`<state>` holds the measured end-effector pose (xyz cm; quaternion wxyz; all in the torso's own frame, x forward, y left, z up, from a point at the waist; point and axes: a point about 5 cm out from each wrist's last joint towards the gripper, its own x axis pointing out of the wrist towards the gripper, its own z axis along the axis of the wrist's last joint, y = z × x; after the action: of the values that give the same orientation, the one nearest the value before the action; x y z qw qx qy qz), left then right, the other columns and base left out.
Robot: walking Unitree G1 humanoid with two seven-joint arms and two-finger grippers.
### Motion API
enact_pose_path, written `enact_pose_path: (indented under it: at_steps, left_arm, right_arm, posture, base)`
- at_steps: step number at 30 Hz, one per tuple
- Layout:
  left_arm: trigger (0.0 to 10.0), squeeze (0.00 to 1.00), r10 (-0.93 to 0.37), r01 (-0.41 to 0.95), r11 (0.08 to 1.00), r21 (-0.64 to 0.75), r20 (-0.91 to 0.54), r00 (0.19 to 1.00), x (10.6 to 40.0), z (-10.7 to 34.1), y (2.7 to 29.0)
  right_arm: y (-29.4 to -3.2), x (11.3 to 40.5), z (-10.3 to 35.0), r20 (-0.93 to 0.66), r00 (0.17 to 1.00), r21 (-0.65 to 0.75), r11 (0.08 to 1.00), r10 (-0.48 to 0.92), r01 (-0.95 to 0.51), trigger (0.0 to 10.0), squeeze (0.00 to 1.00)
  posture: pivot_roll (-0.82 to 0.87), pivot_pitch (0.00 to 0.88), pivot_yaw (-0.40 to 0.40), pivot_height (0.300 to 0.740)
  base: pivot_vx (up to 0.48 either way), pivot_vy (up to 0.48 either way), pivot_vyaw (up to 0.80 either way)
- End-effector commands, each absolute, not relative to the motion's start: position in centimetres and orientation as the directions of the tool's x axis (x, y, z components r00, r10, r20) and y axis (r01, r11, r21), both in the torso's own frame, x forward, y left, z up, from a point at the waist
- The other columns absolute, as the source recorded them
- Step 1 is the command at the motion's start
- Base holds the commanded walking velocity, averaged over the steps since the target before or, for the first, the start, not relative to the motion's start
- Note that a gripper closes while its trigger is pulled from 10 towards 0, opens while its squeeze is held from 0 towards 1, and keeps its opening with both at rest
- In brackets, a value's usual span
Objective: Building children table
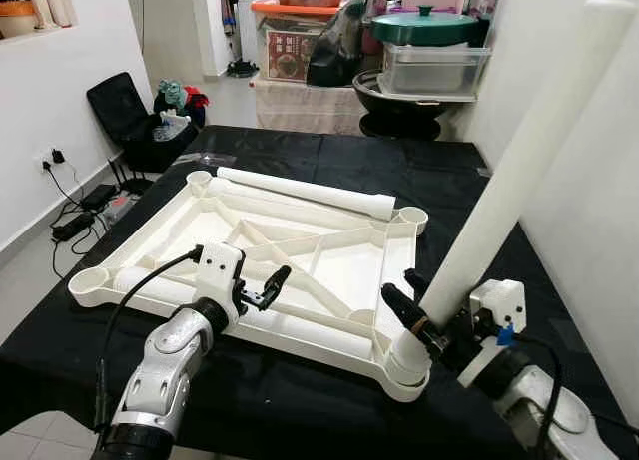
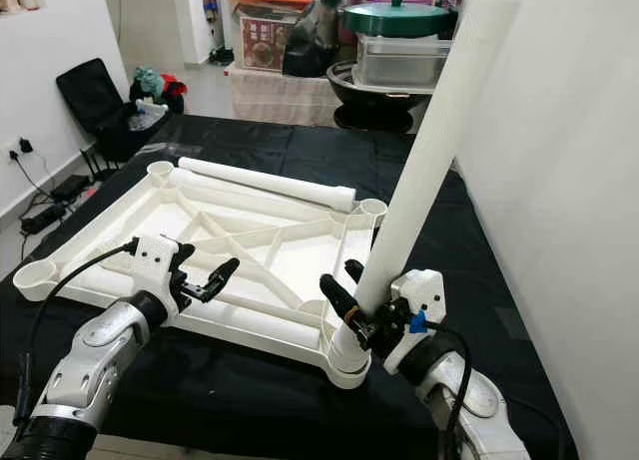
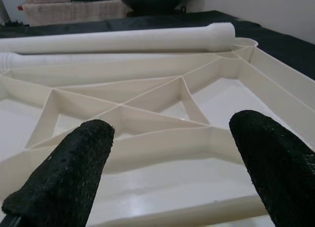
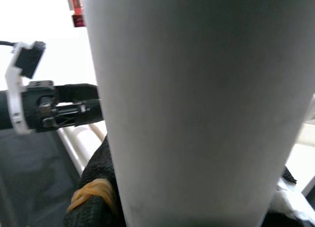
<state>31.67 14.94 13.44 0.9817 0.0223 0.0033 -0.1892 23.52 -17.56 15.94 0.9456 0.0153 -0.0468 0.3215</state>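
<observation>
My right gripper grasping a smooth round white leg, leaning up and away from its corner socket, ribbed white tabletop upside down on black cloth, my left gripper spread open

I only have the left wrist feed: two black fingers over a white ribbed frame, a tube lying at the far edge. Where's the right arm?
Observer: The right gripper is shut on a table leg, whose foot sits at the near right corner socket of the tabletop frame.
Operator: Leg straight up?
Observer: No, it tilts, top leaning away to the robot's right, toward the white wall.
Operator: Other sockets filled?
Observer: The far right socket looks open; the tube you see is another leg lying loose along the far edge.
Operator: My gripper touching anything?
Observer: The left gripper is open over the frame's near rail; contact can't be judged.
</observation>
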Motion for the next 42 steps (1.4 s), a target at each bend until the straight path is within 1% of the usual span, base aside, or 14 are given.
enact_pose_path:
  at_steps: [1, 3, 5, 7, 10, 19, 21, 23, 24, 29, 33, 39, 41, 42]
  left_arm:
    - [10.0, 0.00, -0.380, 0.380, 0.924, 0.039, -0.015, 0.925, 31.8, 13.4, 14.9]
    - [10.0, 0.00, -0.380, 0.381, 0.924, 0.039, -0.016, 0.925, 31.8, 13.4, 14.9]
    - [10.0, 0.00, -0.382, 0.382, 0.923, 0.041, -0.017, 0.924, 31.8, 13.4, 14.9]
    - [10.0, 0.00, -0.382, 0.382, 0.923, 0.041, -0.017, 0.924, 31.8, 13.4, 14.9]
    - [10.0, 0.00, -0.378, 0.379, 0.925, 0.043, -0.019, 0.926, 31.7, 13.3, 15.1]
    - [10.0, 0.00, -0.376, 0.377, 0.926, 0.037, -0.021, 0.926, 31.7, 13.3, 15.1]
    - [10.0, 0.00, -0.377, 0.378, 0.925, 0.031, -0.022, 0.926, 31.7, 13.2, 15.0]
    - [10.0, 0.00, -0.377, 0.378, 0.925, 0.028, -0.022, 0.926, 31.7, 13.2, 15.0]
    - [10.0, 0.00, -0.377, 0.378, 0.925, 0.028, -0.022, 0.926, 31.7, 13.2, 15.0]
    - [10.0, 0.00, -0.368, 0.368, 0.930, 0.024, -0.019, 0.930, 31.7, 13.2, 15.1]
    - [10.0, 0.00, -0.357, 0.358, 0.934, 0.023, -0.023, 0.934, 31.5, 13.1, 15.5]
    - [10.0, 0.00, -0.353, 0.354, 0.935, 0.023, -0.025, 0.935, 31.5, 13.0, 15.7]
    - [10.0, 0.00, -0.353, 0.353, 0.935, 0.023, -0.025, 0.935, 31.5, 13.0, 15.6]
    - [10.0, 0.00, -0.353, 0.354, 0.935, 0.022, -0.024, 0.935, 31.5, 13.0, 15.5]
  right_arm:
    - [-17.1, 23.1, 14.3, 0.025, 0.757, 0.051, 0.756, 0.653, -0.653, 0.0, 0.00]
    - [-17.1, 23.1, 14.3, 0.023, 0.747, 0.053, 0.745, 0.664, -0.665, 0.0, 0.00]
    - [-17.3, 23.0, 14.0, 0.001, 0.712, 0.060, 0.711, 0.702, -0.701, 0.0, 0.00]
    - [-17.3, 23.0, 14.0, 0.001, 0.712, 0.060, 0.711, 0.702, -0.701, 0.0, 0.00]
    - [-17.3, 22.9, 14.0, -0.001, 0.670, 0.075, 0.668, 0.742, -0.740, 0.0, 0.00]
    - [-17.0, 22.9, 14.2, 0.014, 0.613, 0.065, 0.611, 0.790, -0.789, 0.0, 0.00]
    - [-16.6, 23.4, 14.7, 0.018, 0.533, 0.059, 0.531, 0.846, -0.845, 0.0, 0.00]
    - [-16.3, 23.7, 15.0, 0.026, 0.489, 0.064, 0.487, 0.872, -0.871, 0.0, 0.00]
    - [-16.3, 23.7, 15.0, 0.026, 0.489, 0.064, 0.487, 0.872, -0.871, 0.0, 0.00]
    - [-15.6, 24.8, 15.7, 0.067, 0.436, 0.037, 0.435, 0.897, -0.900, 0.0, 0.00]
    - [-14.8, 24.6, 15.4, 0.062, 0.398, 0.025, 0.398, 0.915, -0.917, 0.0, 0.00]
    - [-14.9, 24.6, 15.1, 0.045, 0.389, 0.011, 0.389, 0.920, -0.921, 0.0, 0.00]
    - [-15.0, 24.7, 15.1, 0.046, 0.397, 0.006, 0.397, 0.917, -0.918, 0.0, 0.00]
    - [-15.2, 25.0, 15.0, 0.033, 0.432, -0.010, 0.432, 0.901, -0.902, 0.0, 0.00]
  posture:
    - [0.02, 0.000, -0.041, 0.740]
    - [0.02, 0.000, -0.041, 0.740]
    - [0.03, 0.000, -0.046, 0.740]
    - [0.03, 0.000, -0.046, 0.740]
    - [0.03, 0.000, -0.051, 0.740]
    - [0.04, 0.000, -0.056, 0.740]
    - [0.05, 0.000, -0.062, 0.740]
    - [0.05, 0.000, -0.063, 0.740]
    - [0.05, 0.000, -0.063, 0.740]
    - [0.08, 0.000, -0.083, 0.740]
    - [0.08, 0.000, -0.085, 0.740]
    - [0.08, 0.000, -0.085, 0.740]
    - [0.07, 0.000, -0.082, 0.740]
    - [0.07, 0.000, -0.082, 0.740]
  base:
    - [0.000, 0.000, 0.00]
    - [0.000, 0.000, 0.00]
    - [0.000, 0.000, 0.00]
    - [0.000, 0.000, 0.00]
    - [0.000, 0.000, 0.00]
    - [0.000, 0.000, 0.00]
    - [0.000, 0.000, 0.00]
    - [0.000, 0.000, 0.00]
    - [0.000, 0.000, 0.00]
    - [0.000, 0.000, 0.00]
    - [0.000, 0.000, 0.00]
    - [0.000, 0.000, 0.00]
    - [0.000, 0.000, 0.00]
    - [0.000, 0.000, 0.00]
